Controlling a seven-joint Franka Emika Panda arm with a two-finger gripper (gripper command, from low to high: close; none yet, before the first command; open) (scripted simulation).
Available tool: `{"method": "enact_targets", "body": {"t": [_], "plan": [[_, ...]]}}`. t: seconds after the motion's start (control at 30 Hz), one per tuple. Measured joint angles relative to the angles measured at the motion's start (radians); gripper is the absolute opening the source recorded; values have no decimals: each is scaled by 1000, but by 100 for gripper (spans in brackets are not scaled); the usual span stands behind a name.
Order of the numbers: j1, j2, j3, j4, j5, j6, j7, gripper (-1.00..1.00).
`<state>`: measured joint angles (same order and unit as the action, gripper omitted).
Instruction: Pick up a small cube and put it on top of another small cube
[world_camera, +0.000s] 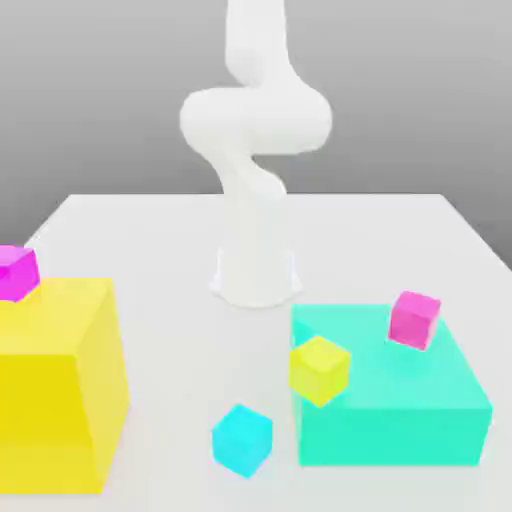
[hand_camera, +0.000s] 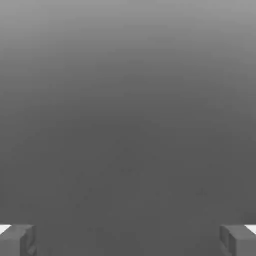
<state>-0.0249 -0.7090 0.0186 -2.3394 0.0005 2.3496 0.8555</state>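
Note:
The small cyan cube (world_camera: 242, 439) lies on the white table near its front edge, between the two big blocks. A small yellow cube (world_camera: 320, 370) sits tilted at the near corner of the turquoise block, and a small magenta cube (world_camera: 414, 319) rests tilted on that block's top. Another magenta cube (world_camera: 16, 271) sits on the large yellow block. In the hand view my gripper (hand_camera: 128, 240) is open, its two grey fingertips (hand_camera: 17, 240) far apart with nothing between them, facing plain grey background. The white arm (world_camera: 255, 120) rises from its base at the table's middle.
A large yellow block (world_camera: 55, 385) stands at the exterior view's left front. A large flat turquoise block (world_camera: 400, 405) lies at the right front. The arm's base (world_camera: 256, 270) stands on the white table (world_camera: 150, 240) behind them.

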Motion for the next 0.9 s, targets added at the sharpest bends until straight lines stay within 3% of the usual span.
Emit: {"method": "enact_targets", "body": {"t": [0.7, 0.9], "plan": [[-114, 768, 74, -332, -32, 418, 494, 0], [-84, 985, 35, -319, -67, 585, 546, 0]]}}
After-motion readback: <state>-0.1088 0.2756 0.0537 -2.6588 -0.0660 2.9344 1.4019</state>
